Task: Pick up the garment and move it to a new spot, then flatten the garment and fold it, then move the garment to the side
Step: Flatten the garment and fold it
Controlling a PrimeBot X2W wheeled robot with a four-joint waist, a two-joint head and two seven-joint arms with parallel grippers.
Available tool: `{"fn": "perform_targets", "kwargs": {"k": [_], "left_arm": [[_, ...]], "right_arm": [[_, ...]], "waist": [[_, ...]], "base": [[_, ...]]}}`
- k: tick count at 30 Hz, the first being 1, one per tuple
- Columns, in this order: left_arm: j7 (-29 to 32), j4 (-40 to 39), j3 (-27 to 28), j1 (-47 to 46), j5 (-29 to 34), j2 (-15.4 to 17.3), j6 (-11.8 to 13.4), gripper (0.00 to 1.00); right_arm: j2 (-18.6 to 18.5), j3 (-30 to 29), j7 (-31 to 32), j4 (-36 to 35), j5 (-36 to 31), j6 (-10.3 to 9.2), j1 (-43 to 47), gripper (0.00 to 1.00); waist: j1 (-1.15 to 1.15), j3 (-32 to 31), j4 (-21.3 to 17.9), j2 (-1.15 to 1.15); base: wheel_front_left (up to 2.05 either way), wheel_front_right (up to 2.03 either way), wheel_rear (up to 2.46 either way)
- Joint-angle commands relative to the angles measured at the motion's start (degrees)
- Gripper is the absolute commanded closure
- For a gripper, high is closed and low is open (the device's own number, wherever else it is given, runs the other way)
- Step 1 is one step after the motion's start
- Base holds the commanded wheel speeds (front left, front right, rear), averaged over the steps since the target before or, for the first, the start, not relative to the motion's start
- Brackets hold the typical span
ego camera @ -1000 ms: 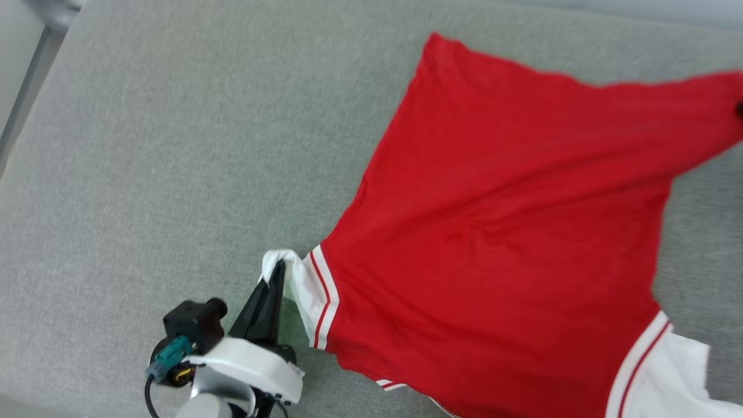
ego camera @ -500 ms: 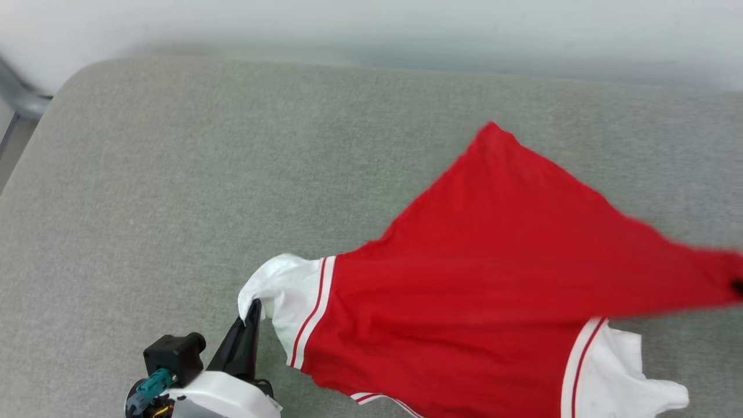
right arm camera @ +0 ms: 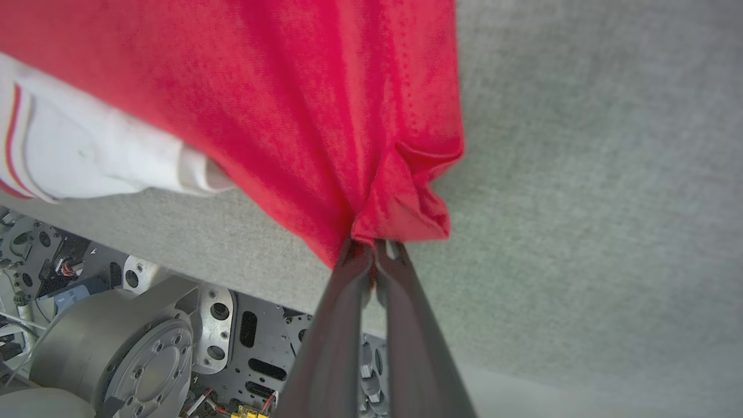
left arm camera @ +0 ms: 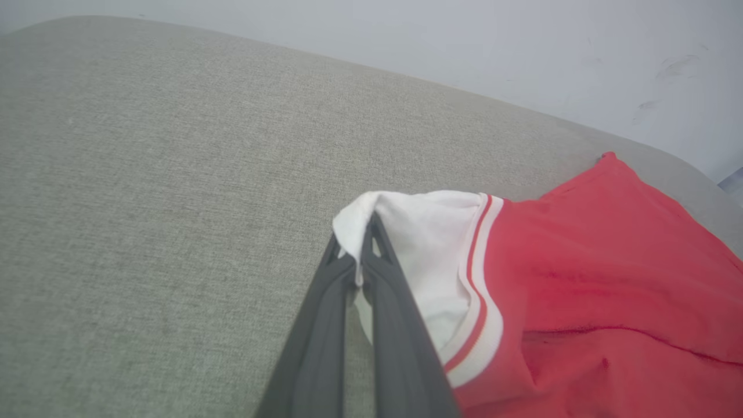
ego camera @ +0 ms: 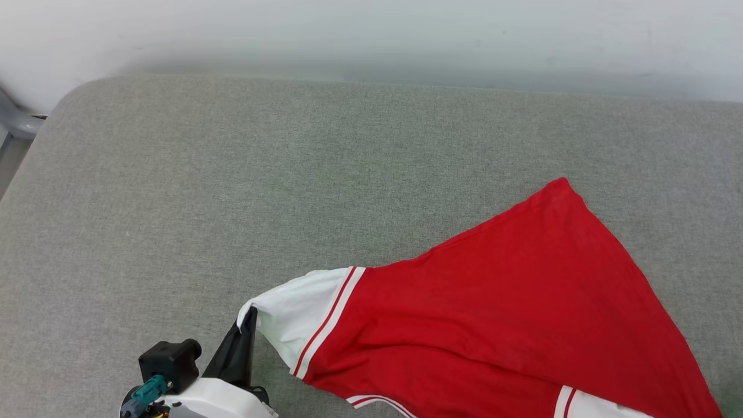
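Now the left gripper (left arm camera: 364, 232) is clamped on the edge of the white sleeve (left arm camera: 429, 244) of the garment (ego camera: 499, 313), holding that end slightly raised above the grey padded surface (ego camera: 232, 191); the right gripper (right arm camera: 374, 247) is pinched tight on a bunched fold of red cloth; the garment stretches between them, plain red side showing, over the near right part of the surface; its far corner lies flat; a pale wall (ego camera: 371, 35) runs behind.

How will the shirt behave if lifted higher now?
Probably floppy: the garment drapes and bunches between the left gripper on its white sleeve and the right gripper on a red bunch. Likely light: two small pinches carry it. It may slip, since each pinch takes little cloth.
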Motion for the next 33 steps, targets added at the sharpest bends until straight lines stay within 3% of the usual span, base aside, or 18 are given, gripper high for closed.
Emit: {"fn": "perform_targets", "kwargs": {"k": [1, 2, 3, 4, 10, 19, 25, 33], "left_arm": [[0.1, -0.4, 0.0, 0.2, 0.0, 0.2, 0.2, 1.0], [0.1, -0.5, 0.0, 0.3, 0.0, 0.3, 0.3, 1.0], [0.1, -0.6, 0.0, 0.4, 0.0, 0.3, 0.4, 1.0], [0.2, -0.7, 0.0, 0.5, 0.0, 0.3, 0.5, 1.0], [0.5, -2.0, -0.3, 0.9, 0.5, 0.7, 1.0, 1.0], [0.7, -3.9, -1.6, -1.8, 1.3, 0.2, 1.1, 1.0], [0.2, -3.9, -2.9, -4.5, 2.2, -1.1, 0.5, 1.0], [-0.7, -2.8, -4.2, -7.9, 2.6, -2.9, -0.6, 1.0]], "right_arm": [[1.6, 0.0, 0.4, 0.3, -0.6, -0.07, 2.0, 1.0], [2.3, -0.6, 0.4, 0.2, -0.7, -0.07, 2.4, 1.0], [3.0, -1.4, 0.1, 0.0, -1.0, -0.07, 2.6, 0.6], [3.6, -2.3, -0.2, -0.4, -1.3, -0.07, 2.5, 0.0], [6.0, -11.2, -5.7, -5.9, -3.1, -0.07, -1.8, 0.0], [2.9, -17.1, -4.2, -16.3, -5.9, -0.07, -12.5, 0.0], [0.2, -11.7, 2.1, -17.8, -8.5, -0.07, -24.2, 0.0], [-4.7, 2.6, 11.3, -11.0, -11.3, -0.07, -39.6, 0.0]], "waist": [[0.0, -0.1, 0.1, 0.0], [0.0, -0.1, 0.1, 0.0], [0.0, -0.2, 0.0, 0.0], [0.0, -0.3, 0.0, 0.0], [0.0, -0.5, 0.4, 0.0], [0.0, 2.5, 3.4, 0.0], [0.0, 6.4, 6.5, 0.0], [0.0, 11.2, 9.9, 0.0]], "base": [[0.0, 0.0, 0.0], [0.0, 0.0, 0.0], [0.0, 0.0, 0.0], [0.0, 0.0, 0.0], [0.0, 0.0, 0.0], [0.0, 0.0, 0.0], [0.0, 0.0, 0.0], [0.0, 0.0, 0.0]]}}
